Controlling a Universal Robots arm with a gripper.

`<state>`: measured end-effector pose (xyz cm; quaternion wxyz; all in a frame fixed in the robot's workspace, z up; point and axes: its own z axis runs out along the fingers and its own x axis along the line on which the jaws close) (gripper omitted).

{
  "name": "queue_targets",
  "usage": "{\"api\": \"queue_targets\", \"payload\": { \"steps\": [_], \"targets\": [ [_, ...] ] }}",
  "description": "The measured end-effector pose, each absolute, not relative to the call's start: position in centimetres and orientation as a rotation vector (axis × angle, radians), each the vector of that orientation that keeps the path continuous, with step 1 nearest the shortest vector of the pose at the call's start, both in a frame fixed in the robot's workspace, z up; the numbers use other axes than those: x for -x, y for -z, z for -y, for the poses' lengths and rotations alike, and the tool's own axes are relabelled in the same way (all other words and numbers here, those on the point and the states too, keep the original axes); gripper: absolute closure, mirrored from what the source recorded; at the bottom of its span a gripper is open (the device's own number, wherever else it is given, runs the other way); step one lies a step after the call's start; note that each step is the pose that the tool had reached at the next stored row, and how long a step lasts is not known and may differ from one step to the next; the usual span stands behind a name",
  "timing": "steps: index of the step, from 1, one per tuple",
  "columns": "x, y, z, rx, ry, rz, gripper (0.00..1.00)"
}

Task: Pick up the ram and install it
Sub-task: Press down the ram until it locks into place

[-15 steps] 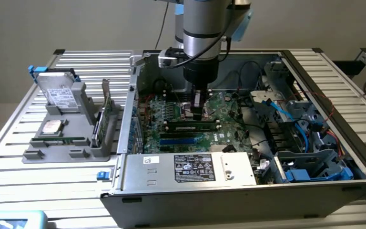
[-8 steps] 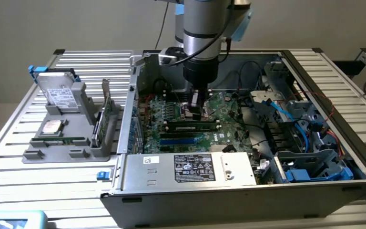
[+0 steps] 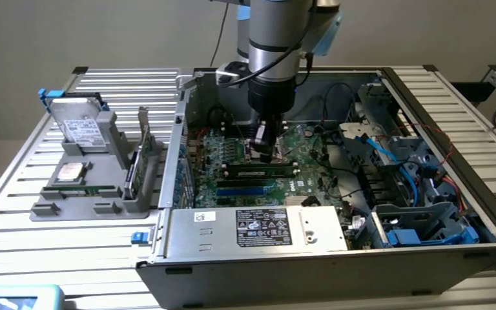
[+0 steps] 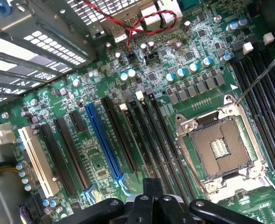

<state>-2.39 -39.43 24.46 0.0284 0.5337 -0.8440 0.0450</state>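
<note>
Pressing together with no gap, the gripper [image 3: 266,155] fingers hang low over the green motherboard [image 3: 230,158] inside the open computer case [image 3: 317,258], holding nothing that can be seen. Just below the fingertips the ram [image 3: 261,173] lies lengthwise in a memory slot, a long dark stick near the blue slot [image 3: 246,188]. In the wrist view the gripper [image 4: 151,205] sits above the row of black slots [image 4: 151,135] beside the empty processor socket [image 4: 219,147]. Outside the case, a grey holder [image 3: 93,187] on the table [image 3: 24,232] carries a hard drive [image 3: 80,126] and a green card [image 3: 143,152].
</note>
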Motion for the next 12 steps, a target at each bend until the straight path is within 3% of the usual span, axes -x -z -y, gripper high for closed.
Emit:
{"api": "queue_targets", "payload": {
  "steps": [12],
  "targets": [
    [2.39,-24.45,39.43,-1.426,-0.128,2.726,0.89]
  ]
}}
